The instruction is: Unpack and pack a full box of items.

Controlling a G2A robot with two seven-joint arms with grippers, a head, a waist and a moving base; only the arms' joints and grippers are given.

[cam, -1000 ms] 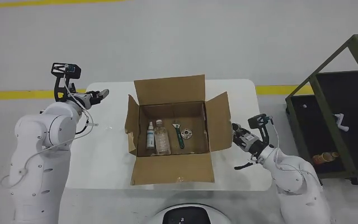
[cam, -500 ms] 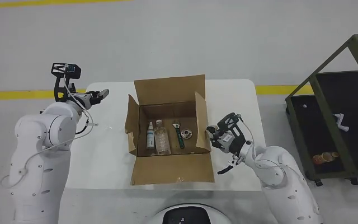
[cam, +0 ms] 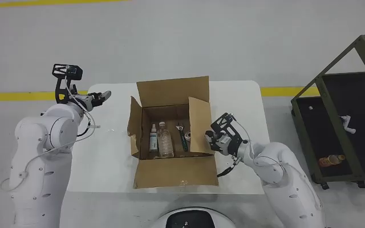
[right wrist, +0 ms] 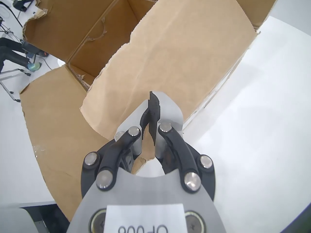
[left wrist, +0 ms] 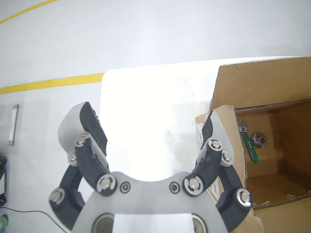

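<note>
An open cardboard box (cam: 175,170) stands mid-table. Inside lie a small spray bottle (cam: 153,138), a clear bottle (cam: 165,142), a green-handled wrench (cam: 182,139) and a metal flange (cam: 188,136) half hidden by the right flap (cam: 198,122). That flap stands raised and leans inward. My right gripper (cam: 211,138) is shut, its tips against the flap's outer face (right wrist: 184,49); its fingertips (right wrist: 167,107) press together. My left gripper (cam: 103,98) hangs open over the table's far left corner, apart from the box (left wrist: 264,83), with the wrench (left wrist: 249,144) and flange (left wrist: 259,140) beyond it.
The white table (cam: 105,162) has bare room left of the box and a strip to its right. A dark green cart (cam: 333,108) stands off the table at the right. The other flaps of the box spread outward.
My right arm has swung left to the box and pushed the right flap from lying outward to standing up and leaning inward. The left arm has not moved.
</note>
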